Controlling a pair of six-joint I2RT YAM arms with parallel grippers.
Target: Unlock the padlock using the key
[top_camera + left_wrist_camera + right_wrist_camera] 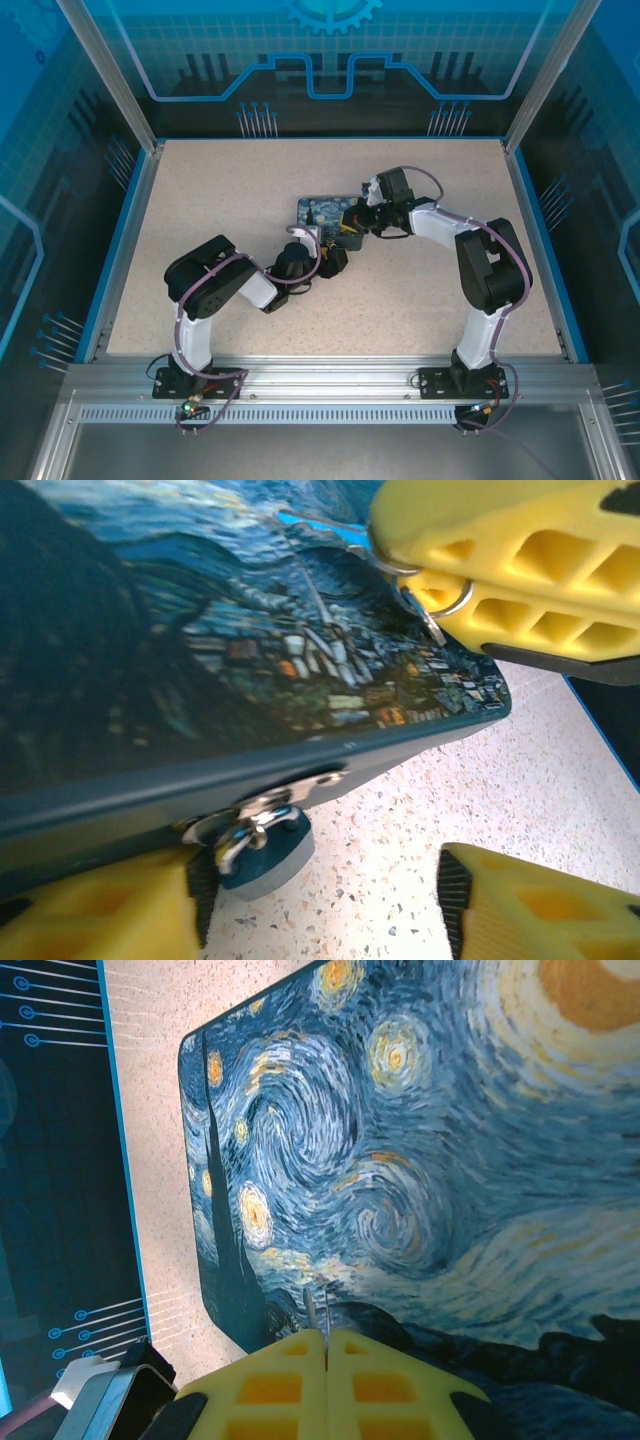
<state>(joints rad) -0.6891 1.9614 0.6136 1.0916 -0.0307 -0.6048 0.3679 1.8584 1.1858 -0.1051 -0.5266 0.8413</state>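
The small blue padlock [262,845] hangs by its metal shackle from the hasp on the front edge of the night-sky printed box [322,212]. My left gripper [325,890] is open around it. The padlock rests against the left finger's black pad [200,895], and a wide gap separates it from the right finger [530,900]. My right gripper [327,1335] is shut on the key [318,1312], whose thin blade sticks out past the fingertips over the box lid [400,1160]. In the left wrist view the right gripper [480,570] hovers above the lid with the key [428,615] and its ring.
The box lies mid-table, between the two arms. A speckled tabletop [200,200] spreads around it, bounded by a blue rim and metal posts [110,70]. Both grippers [345,240] are crowded close together at the box's near edge.
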